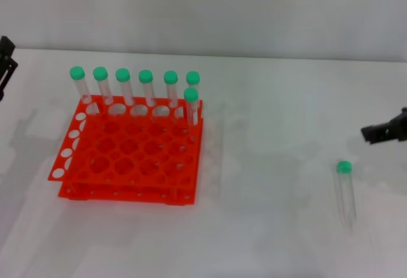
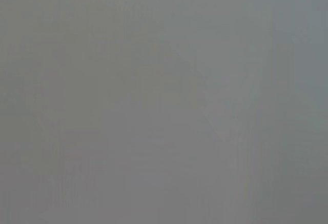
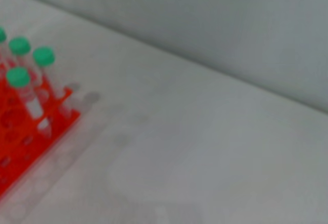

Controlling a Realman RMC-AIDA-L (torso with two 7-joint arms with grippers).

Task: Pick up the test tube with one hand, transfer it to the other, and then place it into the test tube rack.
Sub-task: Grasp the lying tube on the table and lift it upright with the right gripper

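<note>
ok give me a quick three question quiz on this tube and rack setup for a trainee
1. True or false: the loose test tube lies on the table, apart from the test tube rack.
2. How many capped tubes stand in the rack?
3. Which gripper is nearer the loose tube: A left gripper, B right gripper?

Key: 1 true; 2 seven; 3 B.

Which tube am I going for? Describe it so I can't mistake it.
Start at the orange-red rack on the table's left, then look far right, below the right hand. The test tube lies alone on the white table; the seven other green-capped tubes stand upright in the rack.
</note>
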